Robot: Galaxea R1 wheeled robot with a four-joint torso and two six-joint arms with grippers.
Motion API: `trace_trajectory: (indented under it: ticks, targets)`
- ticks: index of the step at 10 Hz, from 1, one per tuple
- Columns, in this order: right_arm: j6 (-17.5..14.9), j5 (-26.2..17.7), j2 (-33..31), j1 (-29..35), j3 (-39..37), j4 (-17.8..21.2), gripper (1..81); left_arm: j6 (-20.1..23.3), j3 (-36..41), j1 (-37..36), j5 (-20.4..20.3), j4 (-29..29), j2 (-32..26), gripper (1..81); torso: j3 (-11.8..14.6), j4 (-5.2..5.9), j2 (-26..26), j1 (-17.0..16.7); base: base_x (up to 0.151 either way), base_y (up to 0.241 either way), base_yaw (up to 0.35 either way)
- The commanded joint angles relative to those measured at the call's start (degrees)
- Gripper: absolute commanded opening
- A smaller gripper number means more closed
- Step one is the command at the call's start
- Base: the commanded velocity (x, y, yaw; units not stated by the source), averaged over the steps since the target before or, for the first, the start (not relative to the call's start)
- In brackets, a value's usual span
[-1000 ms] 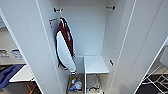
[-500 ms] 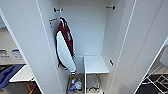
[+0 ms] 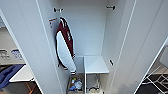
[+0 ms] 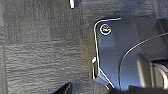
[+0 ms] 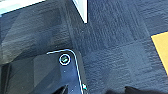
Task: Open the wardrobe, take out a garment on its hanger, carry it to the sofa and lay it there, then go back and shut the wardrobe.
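The wardrobe (image 3: 85,32) stands wide open right in front of me in the head view, its left door (image 3: 27,50) and right door (image 3: 140,45) swung out to either side. On the left side of its inside hangs a dark red and white garment (image 3: 65,47); the space beside it is bare down to a white shelf (image 3: 96,65). My left gripper (image 4: 102,91) hangs low over dark carpet, open and holding nothing. My right gripper (image 5: 100,91) is also open and empty above the carpet.
Small items lie in the wardrobe's bottom compartment (image 3: 75,85). A white tabletop (image 3: 22,73) and a blue shape (image 3: 7,73) sit past the left door. Thin white legs (image 3: 155,80) stand beyond the right door. A white corner (image 5: 81,10) and a yellow floor patch (image 5: 161,50) lie near my right gripper.
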Motion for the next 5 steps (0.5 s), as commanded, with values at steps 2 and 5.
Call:
trace_trajectory:
  ticks: [2, 5]
  targets:
    - [1.28, 0.71, -5.30, 7.81, -4.53, 7.12, 81.1, -0.62, -6.33, -6.01, -2.83, -9.34, -7.54, 81.1, -0.02, 0.00, 0.00, 0.00, 0.000, 0.000, 0.000]
    - [1.28, 1.33, -8.63, 12.21, -5.33, 10.11, 81.1, -0.62, -12.40, -9.60, -5.65, -13.35, -9.99, 81.1, -0.02, 0.00, 0.02, 0.00, 0.000, 0.000, 0.000]
